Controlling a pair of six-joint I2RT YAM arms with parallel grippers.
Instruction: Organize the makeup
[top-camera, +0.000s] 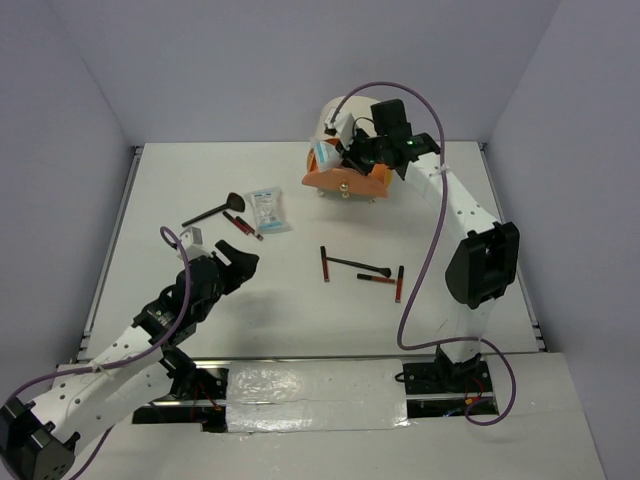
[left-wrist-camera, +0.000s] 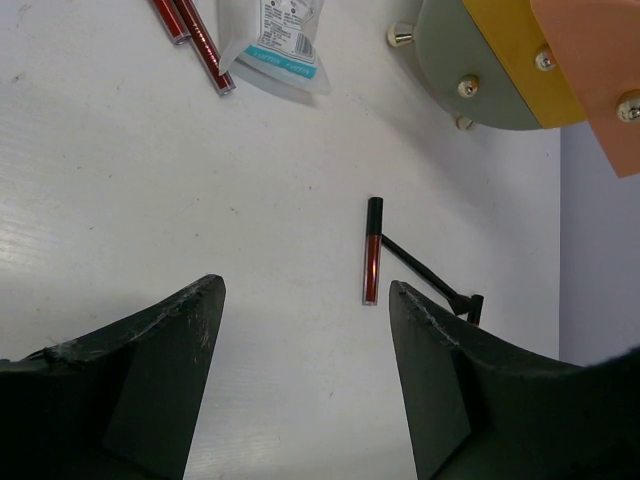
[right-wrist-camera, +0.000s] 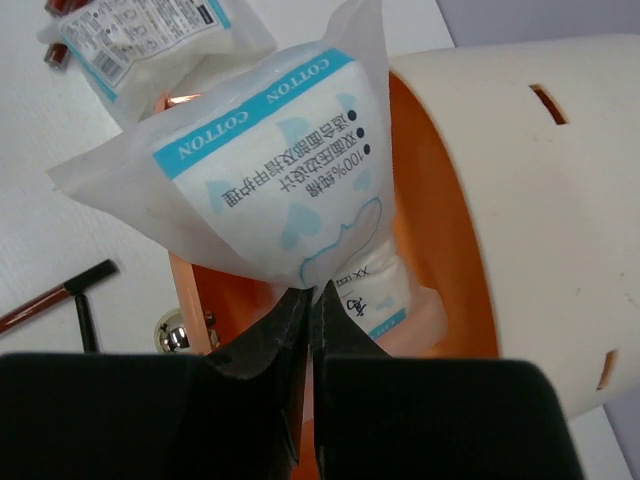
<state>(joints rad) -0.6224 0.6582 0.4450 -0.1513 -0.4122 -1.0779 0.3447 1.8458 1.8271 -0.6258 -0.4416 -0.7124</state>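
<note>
My right gripper (top-camera: 347, 150) (right-wrist-camera: 310, 293) is shut on the bottom edge of a white-and-blue cotton packet (top-camera: 325, 152) (right-wrist-camera: 265, 170) and holds it over the open orange drawer (right-wrist-camera: 455, 230) of the cream cylinder (top-camera: 345, 112). A second packet (right-wrist-camera: 375, 290) lies inside the drawer. A third packet (top-camera: 267, 210) (left-wrist-camera: 275, 40) lies on the table beside two dark-red sticks (top-camera: 241, 224) (left-wrist-camera: 195, 30) and a black long-handled brush (top-camera: 212, 211). My left gripper (top-camera: 240, 260) (left-wrist-camera: 305, 290) is open and empty above the table. A dark-red stick (left-wrist-camera: 372, 250) lies ahead of it.
Mid-table lie a dark-red stick (top-camera: 324, 264), a thin black stick (top-camera: 358, 266) (left-wrist-camera: 425, 272) and two more red sticks (top-camera: 376, 279) (top-camera: 399, 284). The cylinder stands at the back on small metal feet (left-wrist-camera: 400, 36). Walls enclose the table.
</note>
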